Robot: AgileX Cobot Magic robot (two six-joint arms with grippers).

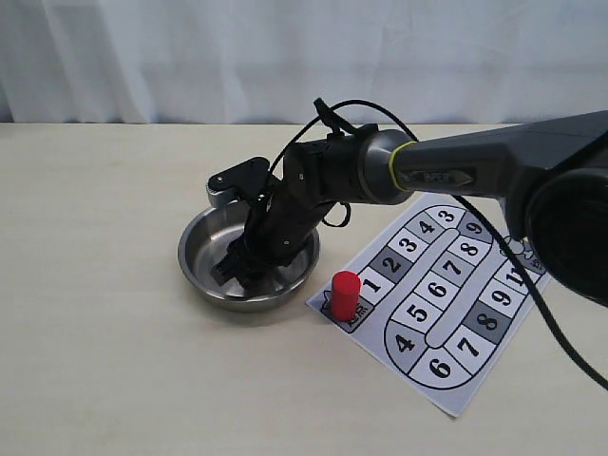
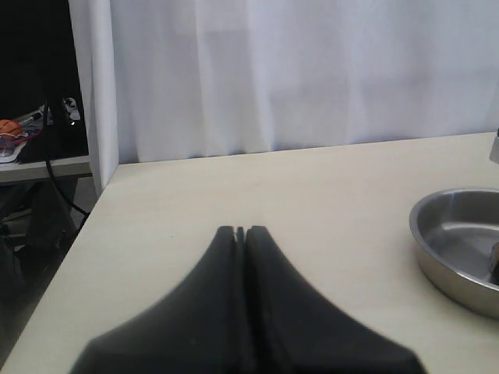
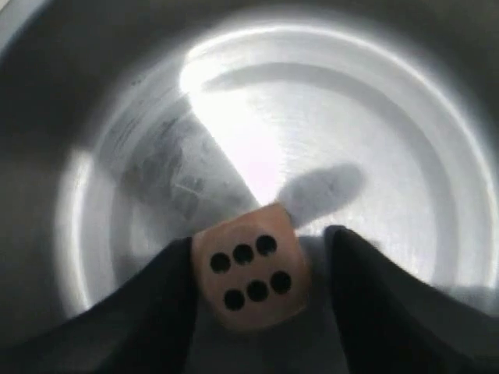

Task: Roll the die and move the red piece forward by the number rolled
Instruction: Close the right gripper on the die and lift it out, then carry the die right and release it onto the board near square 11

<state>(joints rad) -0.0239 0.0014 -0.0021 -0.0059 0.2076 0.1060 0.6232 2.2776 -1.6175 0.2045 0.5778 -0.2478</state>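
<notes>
The pale tan die (image 3: 248, 269) lies in the steel bowl (image 3: 390, 132), showing a face of six dots to the right wrist camera. My right gripper (image 3: 259, 241) reaches down into the bowl (image 1: 195, 271) and stands open around the die: one finger touches its side, and a gap separates the other finger (image 3: 366, 280) from it. In the exterior view the gripper (image 1: 237, 271) hides the die. The red piece (image 1: 345, 294) stands upright on the start corner of the numbered board (image 1: 446, 294), beside square 1. My left gripper (image 2: 240, 230) is shut and empty above bare table.
The bowl (image 2: 452, 234) sits just left of the paper board. A white curtain hangs behind the table. The table's left edge (image 2: 78, 234) lies near the left gripper, with a dark gap and clutter beyond it.
</notes>
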